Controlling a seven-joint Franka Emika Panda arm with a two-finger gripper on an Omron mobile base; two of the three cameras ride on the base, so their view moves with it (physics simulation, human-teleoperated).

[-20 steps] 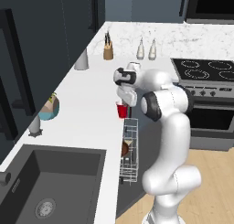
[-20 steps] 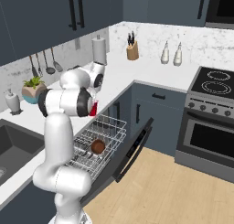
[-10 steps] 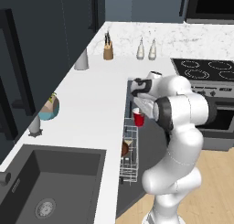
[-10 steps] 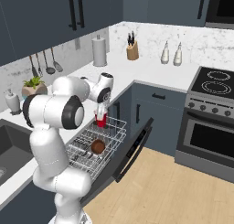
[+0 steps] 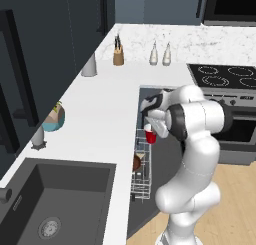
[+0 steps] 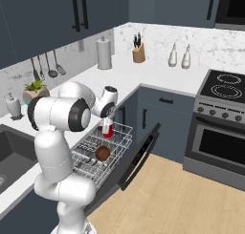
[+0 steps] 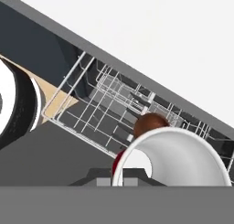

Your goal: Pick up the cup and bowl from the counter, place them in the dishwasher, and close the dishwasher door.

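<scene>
Knife block point(image 5: 118, 56) & two bottles point(image 5: 160, 54) by wall, stove point(image 6: 225, 88) right.

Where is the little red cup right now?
The red cup hangs in the gripper just above the pulled-out dishwasher rack, up and behind the brown bowl lying in it.

Two base cameras look forward and down from behind the arm, one at its left, one at its right; both take in the counter point(image 5: 107, 114), the pulled-out white wire rack point(image 6: 98, 154) and the open dishwasher door point(image 6: 136, 156). The hand camera sits close above the cup point(image 7: 176, 157), looking down into the rack.
</scene>
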